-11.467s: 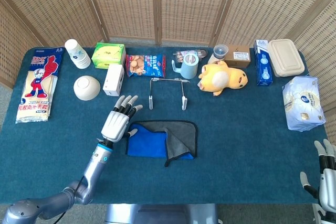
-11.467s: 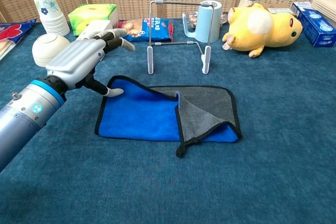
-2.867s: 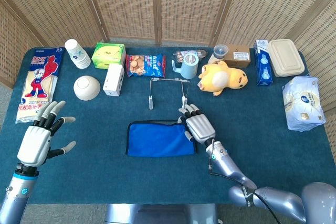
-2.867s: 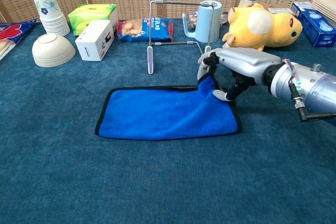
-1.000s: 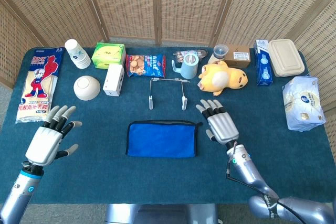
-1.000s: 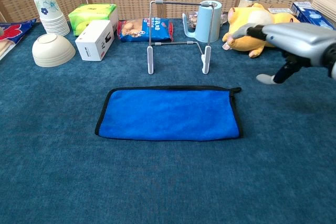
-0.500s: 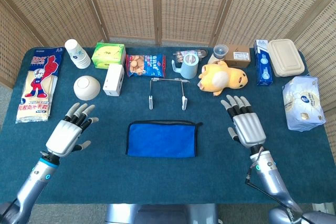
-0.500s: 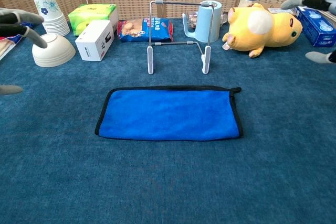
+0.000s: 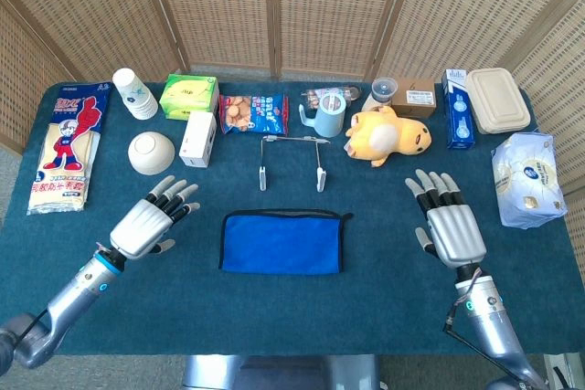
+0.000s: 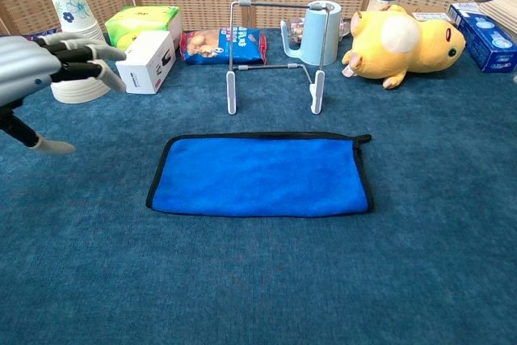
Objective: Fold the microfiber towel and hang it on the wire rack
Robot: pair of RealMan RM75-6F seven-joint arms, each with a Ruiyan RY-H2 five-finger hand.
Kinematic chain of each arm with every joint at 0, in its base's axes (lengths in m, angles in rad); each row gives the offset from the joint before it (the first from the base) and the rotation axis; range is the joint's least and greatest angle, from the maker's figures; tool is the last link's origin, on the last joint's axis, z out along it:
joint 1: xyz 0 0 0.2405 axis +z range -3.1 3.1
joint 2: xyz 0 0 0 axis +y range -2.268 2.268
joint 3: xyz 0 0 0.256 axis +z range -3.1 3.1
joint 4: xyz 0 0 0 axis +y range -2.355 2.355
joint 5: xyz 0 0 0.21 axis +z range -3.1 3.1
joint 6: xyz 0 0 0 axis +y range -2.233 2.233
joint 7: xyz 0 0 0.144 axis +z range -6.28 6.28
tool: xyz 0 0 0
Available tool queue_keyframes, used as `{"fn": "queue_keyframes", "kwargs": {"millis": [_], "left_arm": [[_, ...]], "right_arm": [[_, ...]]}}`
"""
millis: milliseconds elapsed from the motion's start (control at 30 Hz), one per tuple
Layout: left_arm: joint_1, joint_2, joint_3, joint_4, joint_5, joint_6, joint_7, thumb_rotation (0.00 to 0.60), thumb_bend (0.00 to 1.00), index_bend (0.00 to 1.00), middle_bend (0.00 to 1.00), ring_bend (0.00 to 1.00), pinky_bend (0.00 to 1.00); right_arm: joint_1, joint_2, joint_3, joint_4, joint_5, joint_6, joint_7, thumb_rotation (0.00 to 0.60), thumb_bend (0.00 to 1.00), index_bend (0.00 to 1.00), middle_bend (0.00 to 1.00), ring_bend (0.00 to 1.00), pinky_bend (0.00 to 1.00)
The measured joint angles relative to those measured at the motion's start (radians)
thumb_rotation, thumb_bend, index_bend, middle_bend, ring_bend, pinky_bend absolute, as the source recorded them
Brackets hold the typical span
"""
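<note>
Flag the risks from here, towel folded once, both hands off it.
1. The left hand may drag the blue microfiber towel and undo its flat fold.
2. The wire rack looks light; draping could tip it into the blue mug just behind.
3. The corner loop might snag a rack foot.

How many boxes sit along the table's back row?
5: green tissue box back left, white box beside it, brown carton behind the plush, blue box and beige lidded container back right.
</note>
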Motion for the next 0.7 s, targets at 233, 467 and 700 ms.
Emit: {"fn": "queue_keyframes", "kwargs": {"millis": [233,467,700], "left_arm": [[-0.06,-0.075,0.035,0.118,0.058,-0.008,-0.062,0.6,0.14,0.22,0.07,0.0,0.0],[-0.102,-0.158,0.068,0.242,0.106,0.014,-0.112,0.6,0.15,0.22,0.07,0.0,0.0],[-0.133,-0.237,0.095,0.362,0.134,0.046,-0.141,0.6,0.16,0.22,0.07,0.0,0.0]], "right_arm": [[-0.021,0.012,0.003,-0.008,0.001,0.018,0.001,0.6,0.33,0.03,0.0,0.0,0.0],[-0.041,0.029,0.009,-0.02,-0.001,0.036,0.005,0.6,0.33,0.03,0.0,0.0,0.0],[-0.061,0.045,0.011,-0.035,-0.011,0.055,0.009,0.6,0.33,0.03,0.0,0.0,0.0]]}}
